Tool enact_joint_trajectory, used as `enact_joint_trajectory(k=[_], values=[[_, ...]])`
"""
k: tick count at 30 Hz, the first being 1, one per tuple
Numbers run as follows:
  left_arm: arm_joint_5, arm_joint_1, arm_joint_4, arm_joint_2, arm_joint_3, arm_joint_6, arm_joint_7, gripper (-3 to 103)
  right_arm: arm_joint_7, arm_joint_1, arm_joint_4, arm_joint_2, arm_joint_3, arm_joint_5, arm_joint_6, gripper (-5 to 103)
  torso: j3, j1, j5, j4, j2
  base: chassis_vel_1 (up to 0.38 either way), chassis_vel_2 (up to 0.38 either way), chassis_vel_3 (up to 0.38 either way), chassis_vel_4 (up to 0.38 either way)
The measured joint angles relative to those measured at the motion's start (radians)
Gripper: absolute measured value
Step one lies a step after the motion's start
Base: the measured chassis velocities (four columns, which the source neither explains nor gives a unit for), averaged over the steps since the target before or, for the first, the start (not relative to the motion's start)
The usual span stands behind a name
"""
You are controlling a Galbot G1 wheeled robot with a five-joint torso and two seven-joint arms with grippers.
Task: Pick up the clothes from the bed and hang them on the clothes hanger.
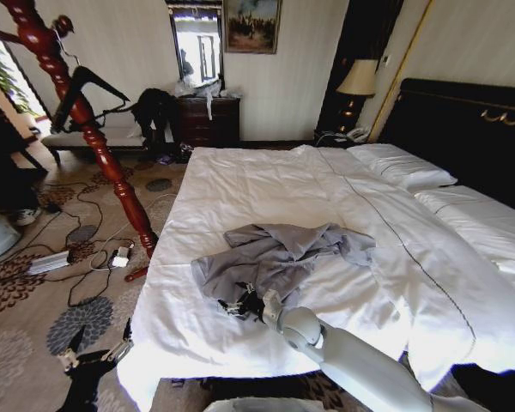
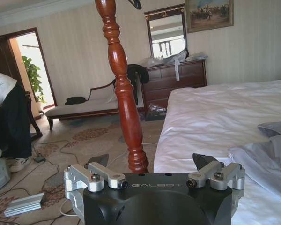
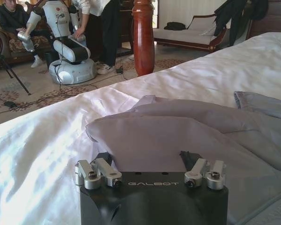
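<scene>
I am bringing the right gripper (image 3: 150, 161), jaws apart, against the shirt (image 1: 275, 257) lying crumpled on the bed (image 1: 240, 189); hanger (image 1: 90, 86) waiting bare, nothing lifted yet.

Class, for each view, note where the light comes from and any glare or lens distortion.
Head view: wide lens bows the red-brown wooden pole; daylight whitens the white duvet bed. Left wrist view: bright doorway glares. Right wrist view: sunlit patches on bedding beside the pale grey-blue shirt.
</scene>
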Motion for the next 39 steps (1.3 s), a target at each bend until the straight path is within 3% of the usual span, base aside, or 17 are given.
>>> enact_joint_trajectory(k=[2,4,7,10,11,13,16,19,20,23,26,28,34,36,39], values=[[-0.001,-0.001,0.003,0.000,0.000,-0.002,0.000,100,0.000,0.004,0.001,-0.002,-0.004,0.003,0.000,70,0.000,0.000,0.0000,0.0000,0.000,0.000,0.000,0.000,0.000],[-0.001,-0.001,0.003,0.000,0.000,-0.002,0.000,100,0.000,0.005,0.001,-0.003,-0.006,0.003,0.000,70,0.000,0.000,0.0000,-0.0001,0.000,0.000,0.000,0.000,0.000],[-0.001,-0.002,0.006,0.000,0.000,-0.004,0.000,100,0.000,0.006,-0.005,0.001,-0.010,0.000,0.002,53,0.000,0.000,0.0000,-0.0001,0.000,0.000,0.000,0.000,0.000],[-0.001,-0.001,0.006,0.001,0.000,-0.004,0.000,100,0.000,0.009,-0.007,0.006,-0.013,0.000,0.002,48,0.000,0.000,0.0001,-0.0001,0.000,0.000,0.000,0.000,0.000],[-0.002,-0.001,0.006,0.001,-0.002,-0.005,0.000,100,0.000,0.015,-0.007,0.010,-0.017,0.001,0.002,37,0.000,0.000,0.0000,-0.0001,0.000,0.000,0.000,0.000,0.000],[-0.003,-0.001,0.006,0.002,-0.002,-0.006,0.000,100,0.000,0.020,-0.006,0.012,-0.019,0.003,0.002,37,0.000,0.000,0.0001,-0.0001,0.000,0.000,0.000,0.000,0.000],[-0.006,-0.001,0.007,0.001,-0.003,-0.008,0.001,100,0.010,0.047,0.010,0.014,-0.021,0.024,0.002,21,0.000,0.000,0.0000,0.0000,0.000,0.000,0.000,0.000,0.000],[-0.006,-0.002,0.007,0.001,-0.001,-0.009,0.001,100,0.020,0.071,0.019,0.013,-0.021,0.043,0.000,15,0.000,0.000,0.0001,-0.0001,0.000,0.000,0.000,0.000,0.000],[-0.006,-0.004,0.008,0.000,0.001,-0.010,0.001,100,0.029,0.091,0.027,0.012,-0.021,0.060,-0.002,5,0.000,0.000,0.0000,0.0000,0.000,0.000,0.000,0.000,0.000],[-0.005,-0.005,0.008,0.000,0.003,-0.011,0.001,100,0.045,0.116,0.039,0.012,-0.017,0.096,-0.007,2,0.000,0.000,0.0001,-0.0001,0.000,0.000,0.000,0.000,0.000],[-0.005,-0.005,0.006,0.000,0.006,-0.014,0.001,100,0.104,0.169,0.084,0.014,0.004,0.242,-0.027,0,0.000,0.000,0.0001,0.0001,0.000,0.000,0.000,0.000,0.000],[-0.005,-0.006,0.005,0.000,0.007,-0.014,0.001,100,0.111,0.176,0.092,0.014,0.009,0.259,-0.030,0,0.000,0.000,0.0000,0.0000,0.000,0.000,0.000,0.000,0.000],[-0.005,-0.016,-0.003,0.004,0.018,-0.015,0.001,100,0.208,0.297,0.185,0.000,0.077,0.455,-0.057,0,0.000,0.000,0.0001,0.0000,0.000,0.000,0.000,0.000,0.000],[-0.004,-0.016,-0.004,0.004,0.019,-0.015,0.001,100,0.212,0.303,0.189,-0.002,0.080,0.464,-0.057,0,0.000,0.000,0.0000,0.0001,0.000,0.000,0.000,0.000,0.000],[-0.001,-0.022,-0.011,0.010,0.028,-0.015,0.001,100,0.246,0.379,0.201,-0.031,0.124,0.552,-0.058,0,0.000,0.000,0.0002,-0.0001,0.000,0.000,0.000,0.000,0.000]])
